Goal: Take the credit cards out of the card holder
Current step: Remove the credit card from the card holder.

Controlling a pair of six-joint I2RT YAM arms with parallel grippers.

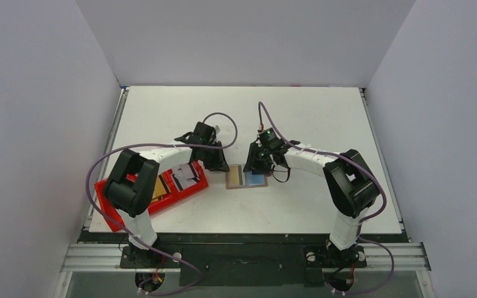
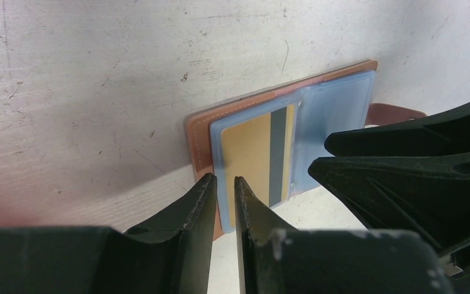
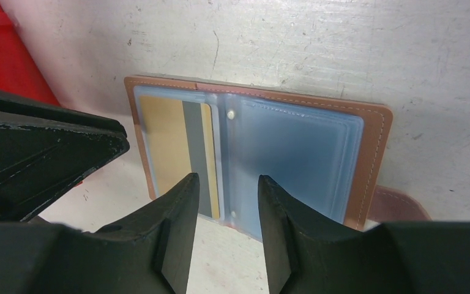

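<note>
Left wrist: my left gripper (image 2: 224,182) is almost closed at the edge of the open card holder (image 2: 199,138) on the table (image 2: 67,92), grip unclear, my right gripper (image 3: 223,184) is spread above, and the sleeved credit card (image 2: 251,153) may drag the holder along.

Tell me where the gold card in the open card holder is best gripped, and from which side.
Grip the gold card by its short near edge, coming low from the arms' side. It lies flat in a clear sleeve of the card holder, so only a thin edge suits the jaws. Whether the sleeve opens there, I cannot tell.
</note>
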